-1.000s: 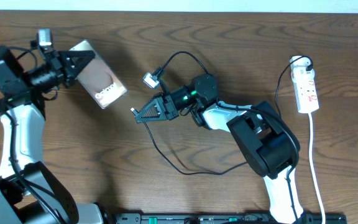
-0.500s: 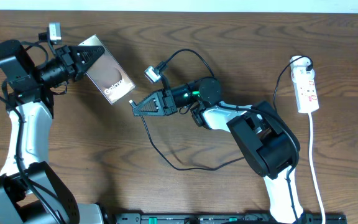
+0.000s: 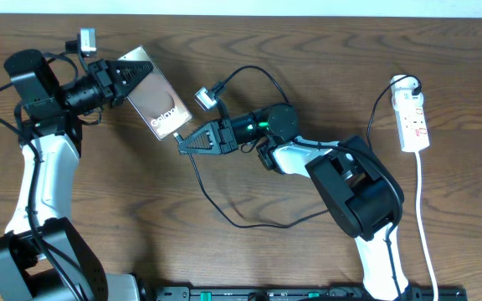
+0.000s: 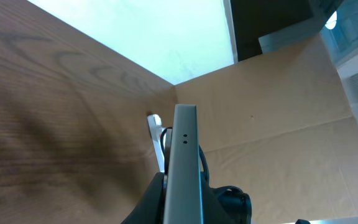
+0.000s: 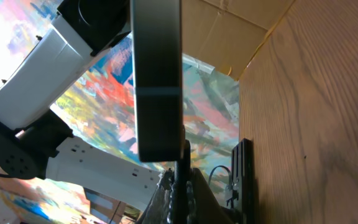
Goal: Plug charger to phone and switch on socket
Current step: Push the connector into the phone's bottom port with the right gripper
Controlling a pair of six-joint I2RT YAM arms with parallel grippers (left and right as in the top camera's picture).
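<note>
My left gripper is shut on the bronze-brown phone and holds it tilted above the table at upper left. Its bottom edge faces the right arm. In the left wrist view the phone shows edge-on between the fingers. My right gripper is shut on the charger's connector end, whose tip touches or nearly touches the phone's lower edge. The black charger cable loops over the table. In the right wrist view the phone's dark edge stands just above the shut fingers. The white socket lies at far right.
The socket's white cord runs down the right side to the front edge. A white plug sits at the strip's top end. A dark rail runs along the table's front edge.
My left gripper has carried the phone to the right, toward the right gripper. The right gripper with the connector moved slightly up-left earlier and now holds still at the phone's lower edge.
</note>
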